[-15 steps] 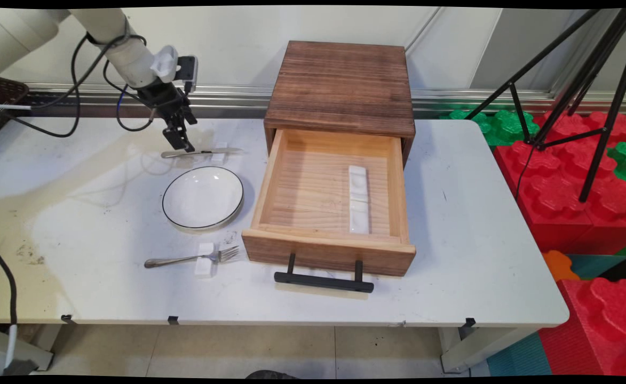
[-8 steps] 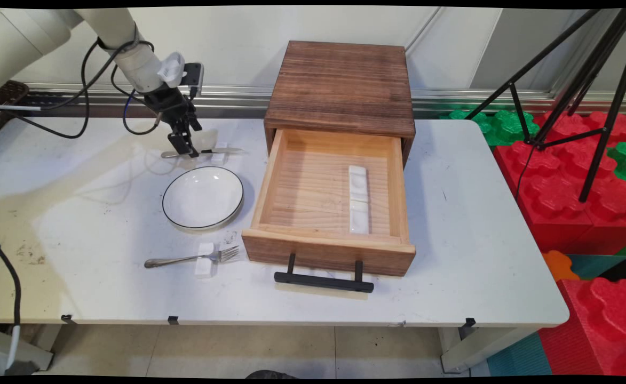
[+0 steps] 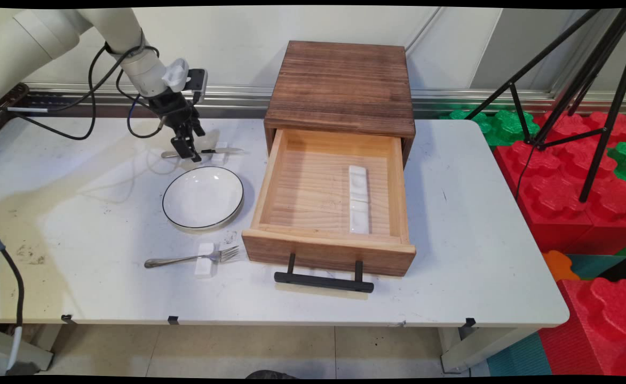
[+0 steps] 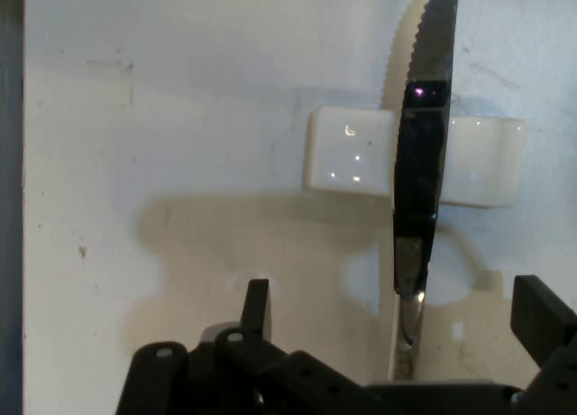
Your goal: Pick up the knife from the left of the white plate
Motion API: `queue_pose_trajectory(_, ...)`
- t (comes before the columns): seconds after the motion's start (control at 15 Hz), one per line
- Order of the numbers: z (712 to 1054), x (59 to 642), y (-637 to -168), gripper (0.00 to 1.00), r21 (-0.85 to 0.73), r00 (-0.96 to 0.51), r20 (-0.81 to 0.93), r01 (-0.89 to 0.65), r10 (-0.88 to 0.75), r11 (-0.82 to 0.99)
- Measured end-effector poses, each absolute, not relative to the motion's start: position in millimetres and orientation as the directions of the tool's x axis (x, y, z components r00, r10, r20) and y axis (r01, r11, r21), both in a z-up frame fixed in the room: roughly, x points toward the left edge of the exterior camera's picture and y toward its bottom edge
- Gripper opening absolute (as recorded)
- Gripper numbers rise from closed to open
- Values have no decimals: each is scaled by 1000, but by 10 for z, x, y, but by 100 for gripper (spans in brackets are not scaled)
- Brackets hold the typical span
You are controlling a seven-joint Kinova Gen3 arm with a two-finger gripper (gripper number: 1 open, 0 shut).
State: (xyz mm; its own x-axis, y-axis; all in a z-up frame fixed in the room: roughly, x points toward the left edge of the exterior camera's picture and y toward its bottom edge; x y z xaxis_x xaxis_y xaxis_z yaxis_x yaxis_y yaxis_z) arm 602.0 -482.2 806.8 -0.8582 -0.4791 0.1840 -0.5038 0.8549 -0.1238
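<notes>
- Your black two-finger gripper (image 3: pixel 187 152) hangs low over the far left of the white table (image 3: pixel 478 224). Its fingers are spread wide and hold nothing.
- In the hand view, a silver table knife with a serrated blade (image 4: pixel 420 189) runs up between the two fingers (image 4: pixel 257 308), closer to the one on the picture's right. Neither finger appears to touch it.
- The knife's blade lies across a small white ceramic rest (image 4: pixel 347 153). That seems to keep the knife lifted off the table, which leaves room for fingers to close around it.
- Just nearer the camera sits a round white plate with a thin dark rim (image 3: pixel 203 198).
- Nearer still, a silver fork (image 3: pixel 191 258) lies across a second small white block rest (image 3: pixel 204 260), propped the same way.
- To the right of the plate stands a dark brown wooden box (image 3: pixel 342 85). Its pale wooden drawer with a black bar handle (image 3: pixel 329 256) is pulled out.
- Inside the drawer lies a long white ceramic holder (image 3: pixel 358 198), set towards the right side.
</notes>
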Motion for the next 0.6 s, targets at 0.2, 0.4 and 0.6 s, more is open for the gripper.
queue_pose_trajectory(0.2,8040,6026,-4839,100,-120,-860,185,-500,-476,857)
queue_pose_trajectory(0.4,8020,6014,-4846,0,-116,-862,185,-496,-472,860)
queue_pose_trajectory(0.6,8013,6007,-4840,0,-115,-864,185,-493,-469,862)
